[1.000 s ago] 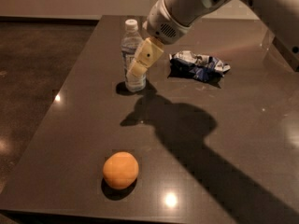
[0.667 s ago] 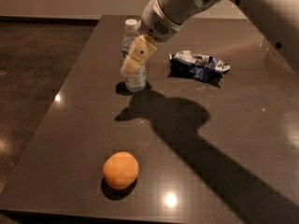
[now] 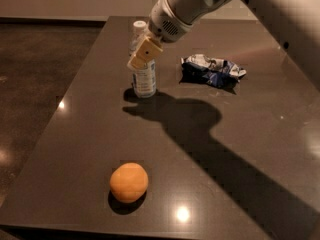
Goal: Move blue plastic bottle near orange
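Note:
The blue plastic bottle (image 3: 144, 79) stands upright on the dark table (image 3: 235, 149) at the back left, with its white cap (image 3: 140, 25) showing above the gripper. My gripper (image 3: 143, 55) comes down from the upper right and sits at the bottle's upper body, covering part of it. The orange (image 3: 129, 182) lies near the table's front edge, well in front of the bottle and slightly to its left.
A crumpled blue-and-white foil snack bag (image 3: 212, 70) lies to the right of the bottle. The arm (image 3: 190, 6) reaches in from the top right and casts a broad shadow across the table's middle. The table's left edge (image 3: 60, 119) borders dark floor.
The gripper has shifted a little left against the bottle. The bottle, the orange and the bag stay where they were.

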